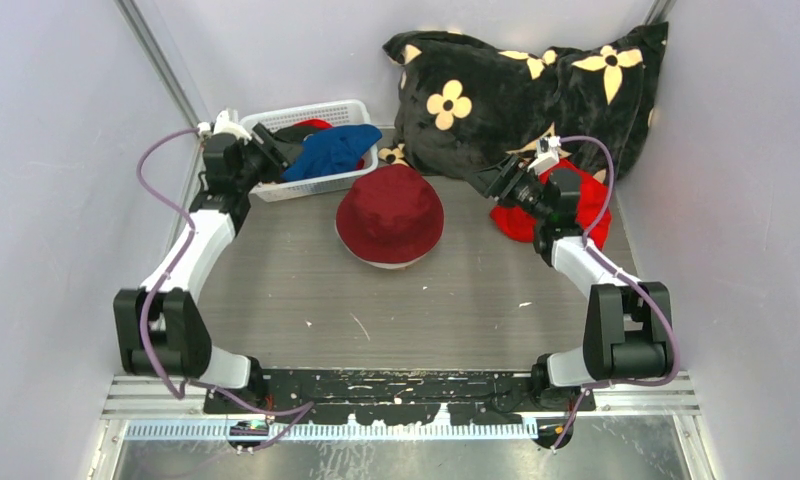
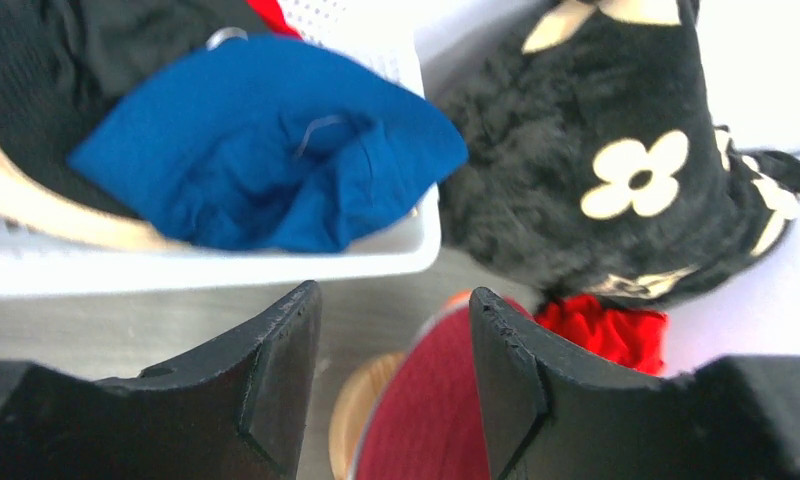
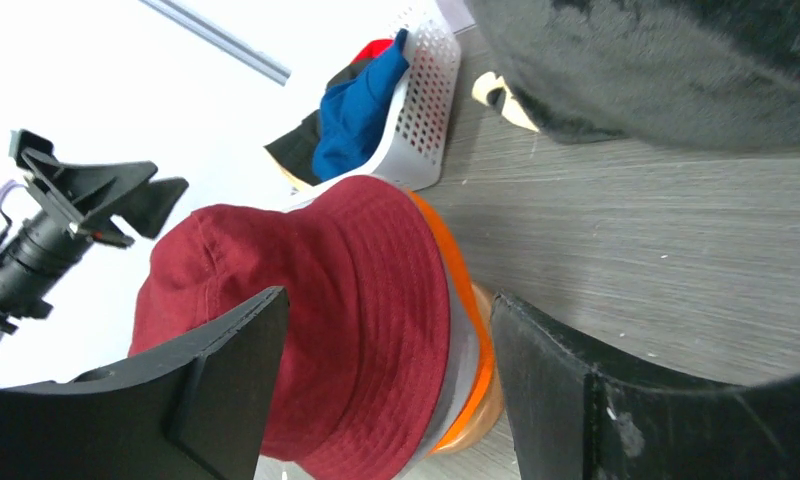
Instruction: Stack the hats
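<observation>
The dark red hat (image 1: 390, 214) sits on top of a stack on the wooden stand (image 3: 481, 400) in the table's middle, with a grey brim (image 3: 458, 370) and an orange brim (image 3: 456, 270) showing beneath it. The blue hat (image 1: 328, 150) lies in the white basket (image 1: 326, 182) over a black hat (image 2: 66, 60) and a red one. The bright red hat (image 1: 521, 222) lies on the table under my right arm. My left gripper (image 1: 276, 148) is open and empty at the basket's left end. My right gripper (image 1: 491, 180) is open and empty, right of the stack.
A black cushion with cream flowers (image 1: 536, 90) leans against the back wall. White walls close in left, right and back. The basket stands at the back left against the wall.
</observation>
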You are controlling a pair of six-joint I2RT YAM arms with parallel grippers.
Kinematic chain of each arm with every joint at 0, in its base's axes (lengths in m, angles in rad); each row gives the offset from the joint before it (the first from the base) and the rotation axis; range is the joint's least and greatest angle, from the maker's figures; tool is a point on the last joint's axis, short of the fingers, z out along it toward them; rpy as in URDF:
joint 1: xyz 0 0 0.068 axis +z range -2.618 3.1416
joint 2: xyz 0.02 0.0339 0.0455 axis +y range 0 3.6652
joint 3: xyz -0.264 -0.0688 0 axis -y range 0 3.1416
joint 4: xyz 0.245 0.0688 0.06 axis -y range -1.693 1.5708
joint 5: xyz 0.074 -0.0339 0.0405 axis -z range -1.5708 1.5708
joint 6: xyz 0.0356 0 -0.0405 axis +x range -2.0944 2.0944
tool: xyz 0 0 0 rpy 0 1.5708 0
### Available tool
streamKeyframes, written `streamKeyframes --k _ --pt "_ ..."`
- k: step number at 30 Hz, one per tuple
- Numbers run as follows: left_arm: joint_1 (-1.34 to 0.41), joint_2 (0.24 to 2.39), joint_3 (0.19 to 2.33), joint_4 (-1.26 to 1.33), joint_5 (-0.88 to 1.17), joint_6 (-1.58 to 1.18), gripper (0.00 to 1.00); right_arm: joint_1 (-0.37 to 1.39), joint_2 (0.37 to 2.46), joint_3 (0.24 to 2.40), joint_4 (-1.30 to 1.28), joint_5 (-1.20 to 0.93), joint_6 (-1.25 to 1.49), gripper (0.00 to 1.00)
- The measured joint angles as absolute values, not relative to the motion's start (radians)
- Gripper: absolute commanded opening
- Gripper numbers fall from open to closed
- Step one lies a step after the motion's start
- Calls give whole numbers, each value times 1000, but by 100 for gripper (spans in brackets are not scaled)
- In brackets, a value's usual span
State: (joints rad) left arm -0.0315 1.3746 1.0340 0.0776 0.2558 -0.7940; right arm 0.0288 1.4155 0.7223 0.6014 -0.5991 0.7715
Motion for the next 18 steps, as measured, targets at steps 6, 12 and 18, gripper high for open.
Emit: streamKeyframes --k 6,12,18 --pt "-82 1660 1253 58 160 -650 57 29 1413 808 442 -585 682 78" --pt "-115 1885 1348 43 132 -579 58 29 1413 813 348 -584 630 78" --pt "-138 2014 1463 55 120 -537 58 29 1413 823 304 -584 599 78"
